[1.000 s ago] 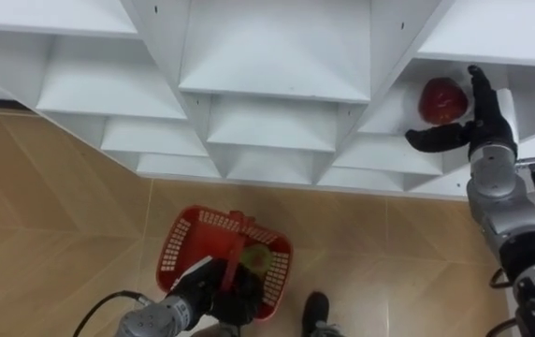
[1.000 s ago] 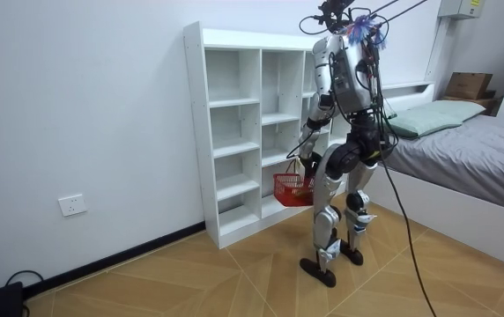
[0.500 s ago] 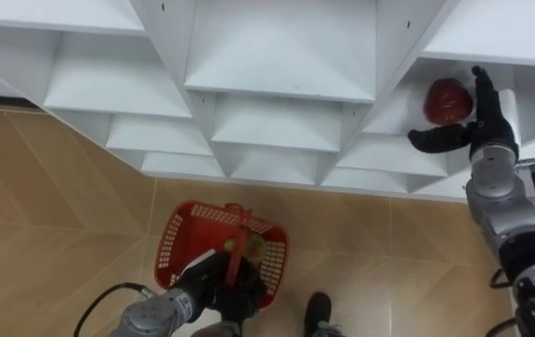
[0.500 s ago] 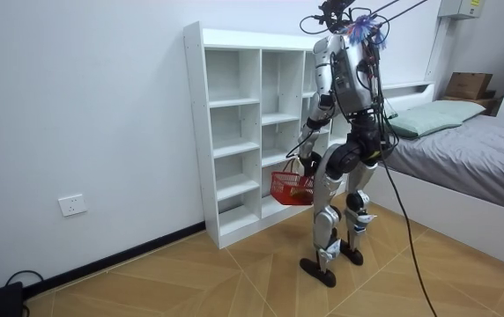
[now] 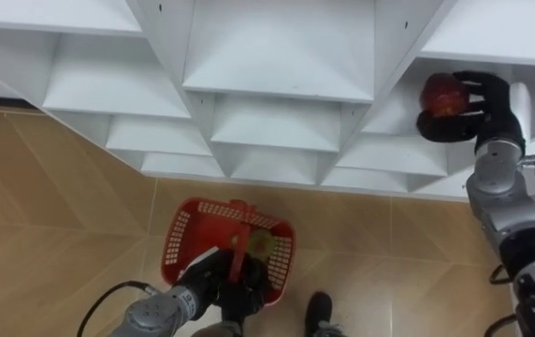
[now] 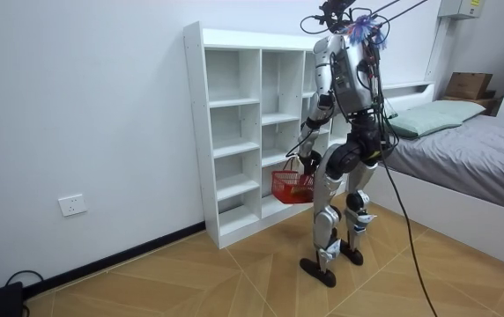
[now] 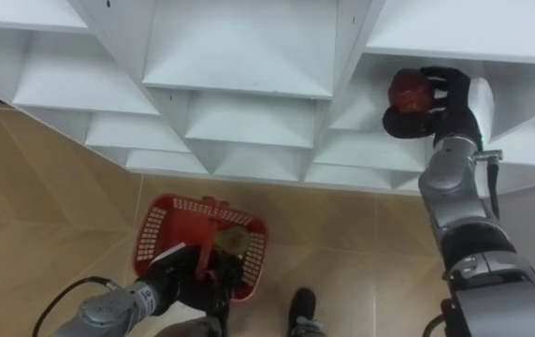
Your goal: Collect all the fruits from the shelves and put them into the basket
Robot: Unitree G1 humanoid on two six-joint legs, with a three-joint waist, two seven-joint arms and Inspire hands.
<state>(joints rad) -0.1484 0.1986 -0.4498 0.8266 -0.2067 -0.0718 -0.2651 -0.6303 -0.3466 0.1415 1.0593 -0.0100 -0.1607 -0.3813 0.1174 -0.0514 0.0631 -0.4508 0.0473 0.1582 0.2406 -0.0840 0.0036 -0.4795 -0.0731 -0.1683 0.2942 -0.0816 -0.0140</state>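
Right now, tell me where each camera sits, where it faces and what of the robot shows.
Left eye view: on the robot's head, looking down at the shelf unit; shows the right hand curled round a red apple in a compartment, the left hand holding the red basket by its handle.
Right eye view: same head, a little beside; same hands, apple and basket.
Room view: off in the room, side-on; whole robot standing at the shelf unit, a bed nearby.
All share the shelf unit and basket.
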